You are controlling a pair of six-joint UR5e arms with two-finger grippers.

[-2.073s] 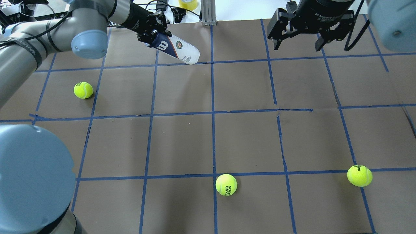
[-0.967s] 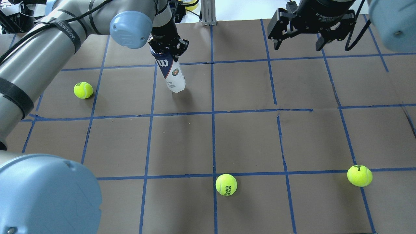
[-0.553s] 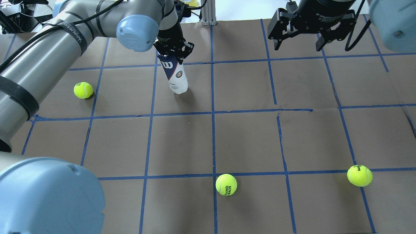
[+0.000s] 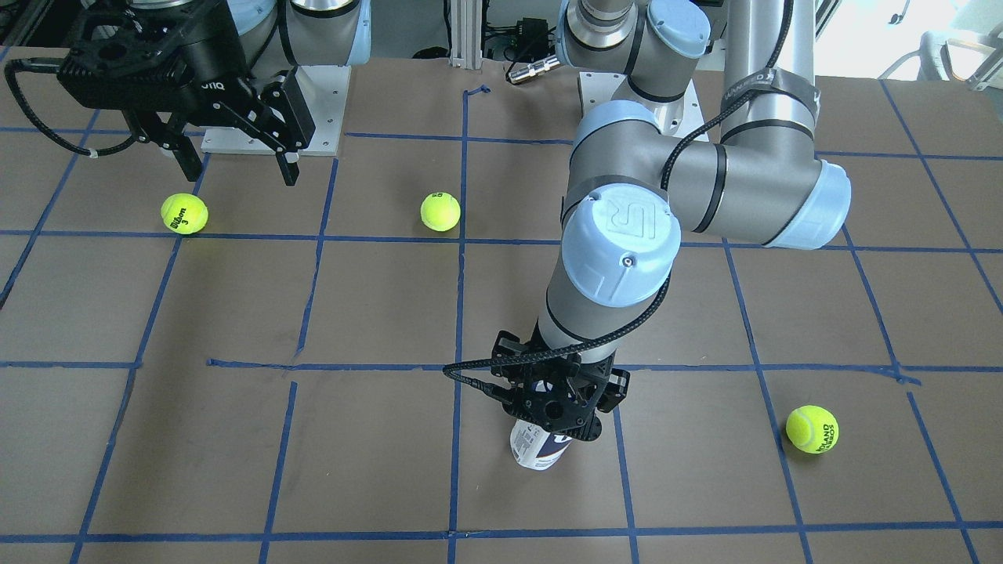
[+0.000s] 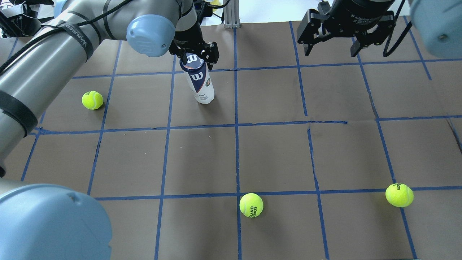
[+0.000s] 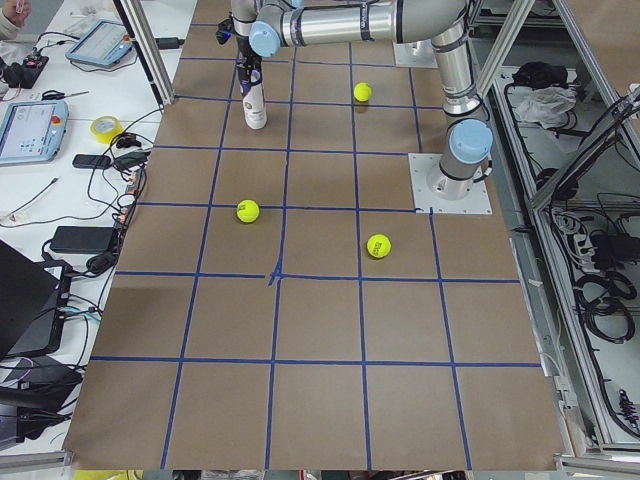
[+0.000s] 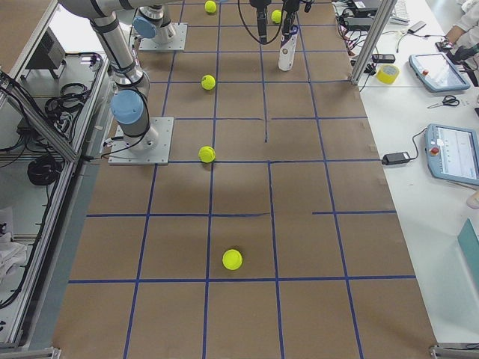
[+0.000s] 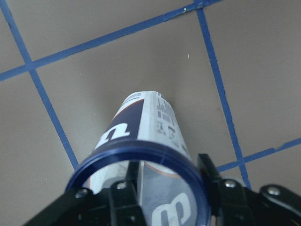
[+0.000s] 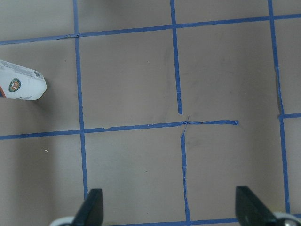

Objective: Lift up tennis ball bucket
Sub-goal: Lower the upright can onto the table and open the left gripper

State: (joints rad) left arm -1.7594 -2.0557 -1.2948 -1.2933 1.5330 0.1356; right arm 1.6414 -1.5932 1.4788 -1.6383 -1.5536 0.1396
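The tennis ball bucket (image 5: 200, 85) is a slim clear can with a navy and white "W" label. It stands nearly upright on the brown paper at the far centre-left and also shows in the front view (image 4: 537, 452). My left gripper (image 5: 196, 57) points down and is opening at the can's dark blue rim (image 8: 141, 150). The fingers (image 8: 214, 188) flank the rim. The can's base sits at the paper. My right gripper (image 5: 330, 45) is open and empty, hovering over the far right, and its view shows the can's bottom end (image 9: 21, 86).
Five yellow-green tennis balls lie on the taped grid, among them one left of the can (image 5: 92, 100), one at near centre (image 5: 251, 205) and one at near right (image 5: 399, 195). A metal post (image 5: 231, 14) stands behind the table's far edge.
My left arm swung the can from lying slanted in the air at the far edge to standing upright. In the last half second the can straightened and its rim came into view.
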